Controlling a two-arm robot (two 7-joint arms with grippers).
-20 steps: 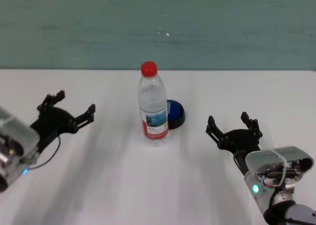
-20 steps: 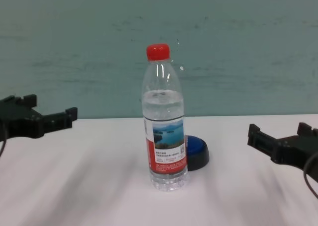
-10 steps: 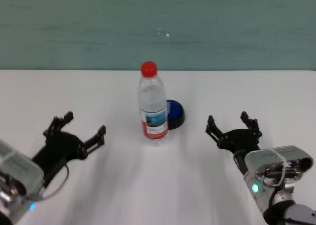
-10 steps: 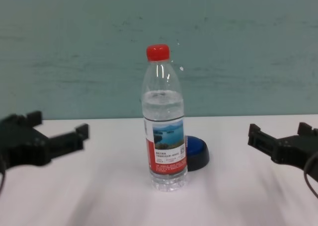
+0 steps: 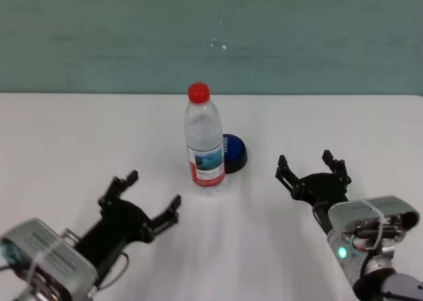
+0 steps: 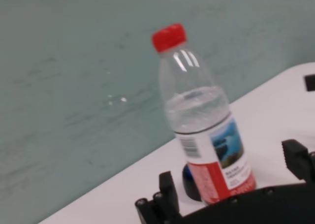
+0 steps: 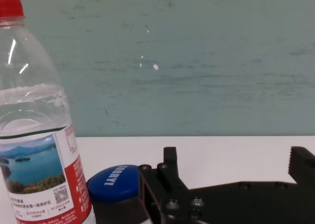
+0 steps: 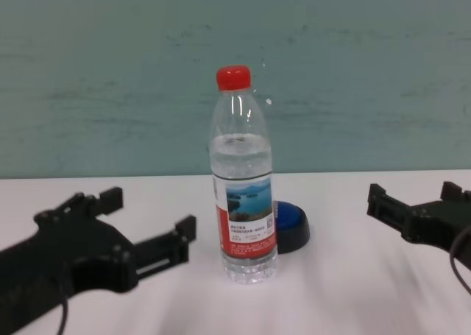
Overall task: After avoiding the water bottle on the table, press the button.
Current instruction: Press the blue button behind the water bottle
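Since a second ago the left gripper (image 5: 147,198) has swung in from the far left side of the table (image 5: 59,135) toward the middle and nearer the robot, while the right gripper (image 5: 312,166) has kept its place. Both of the two grippers have their fingers spread wide with nothing between them, and both hover low over the white tabletop. Just ahead of the left gripper, slightly to its right, stands the one water bottle (image 5: 203,141), upright, its red cap on and the red-and-white label with the lake picture facing the robot; the gripper is near it but not touching. Seen from the left wrist, the bottle (image 6: 204,120) rises between and beyond the two spread fingers. Ahead and to the left of the right gripper, apart from it, is the same bottle, and just behind the bottle's right side sits the one button (image 5: 234,152), blue dome on black base, partly hidden by the bottle. Beyond the table runs a green wall (image 5: 317,36).
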